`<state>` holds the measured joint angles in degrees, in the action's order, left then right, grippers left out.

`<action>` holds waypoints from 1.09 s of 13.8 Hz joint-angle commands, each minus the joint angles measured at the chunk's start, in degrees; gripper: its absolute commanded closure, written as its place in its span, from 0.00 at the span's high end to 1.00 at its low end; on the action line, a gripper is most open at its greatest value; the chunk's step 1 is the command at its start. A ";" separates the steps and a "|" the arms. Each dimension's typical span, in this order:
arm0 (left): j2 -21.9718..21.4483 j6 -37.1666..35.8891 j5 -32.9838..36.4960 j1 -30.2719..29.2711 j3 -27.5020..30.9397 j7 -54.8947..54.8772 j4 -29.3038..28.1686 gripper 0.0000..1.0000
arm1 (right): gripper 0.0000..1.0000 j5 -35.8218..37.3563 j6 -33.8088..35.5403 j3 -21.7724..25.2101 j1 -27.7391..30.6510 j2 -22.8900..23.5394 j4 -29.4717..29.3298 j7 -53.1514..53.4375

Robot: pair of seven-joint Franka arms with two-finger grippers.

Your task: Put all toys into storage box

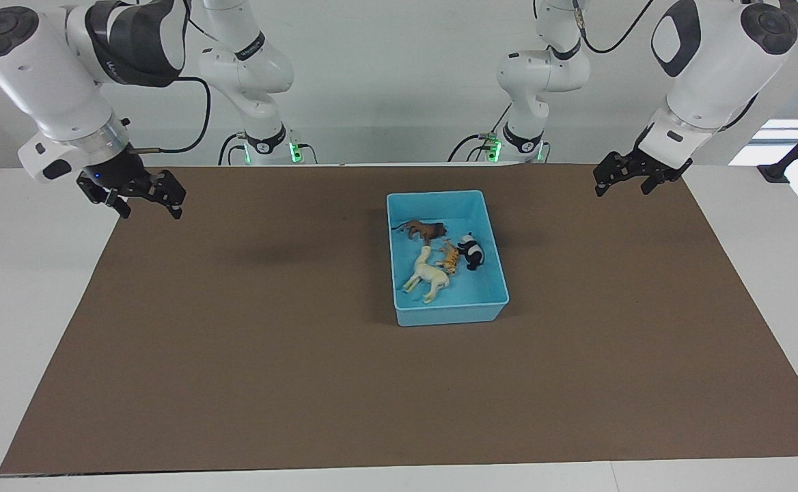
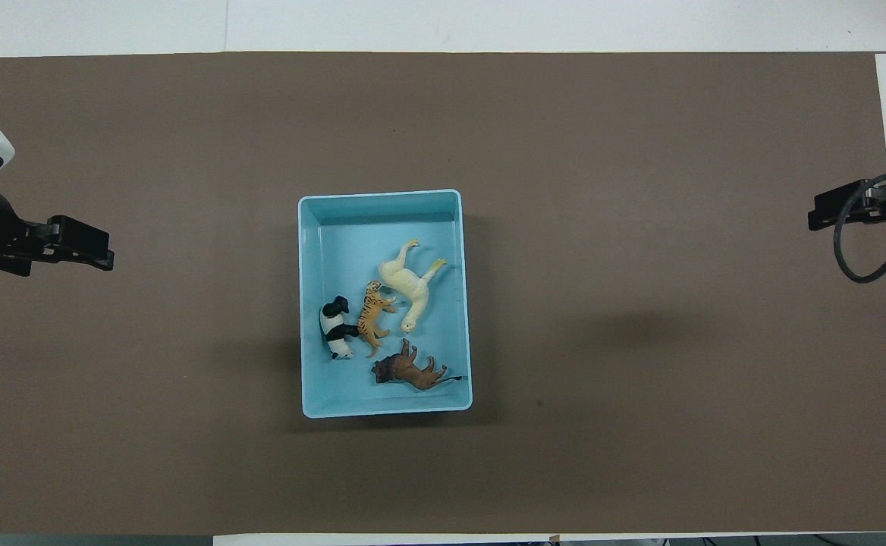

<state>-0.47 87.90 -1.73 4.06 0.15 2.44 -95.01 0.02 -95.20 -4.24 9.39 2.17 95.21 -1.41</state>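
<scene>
The light-blue storage box stands on the mat near the table's middle. All the toys lie inside it: the cream-yellow horse, the orange tiger, the brown lion and the panda. My left gripper hangs open and empty over the mat's edge at the left arm's end. My right gripper hangs open and empty over the mat's edge at the right arm's end. Both arms wait, well apart from the box.
A brown mat covers most of the white table. The arms' bases stand at the table's edge nearest the robots. Nothing but the box lies on the mat.
</scene>
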 commanded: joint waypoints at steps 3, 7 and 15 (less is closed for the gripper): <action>-1.11 -0.36 0.68 -0.29 -0.23 -0.15 -0.96 1.00 | 1.00 0.78 1.49 -0.69 -0.16 -2.17 2.35 0.97; -1.11 -0.28 0.68 -0.29 -0.23 -0.24 -0.96 1.00 | 1.00 0.25 3.26 -0.95 -0.25 -1.55 0.77 0.88; -1.11 -0.28 0.68 -0.29 -0.06 -0.24 -0.96 1.00 | 1.00 0.34 3.26 -0.95 -0.78 -1.82 1.11 0.97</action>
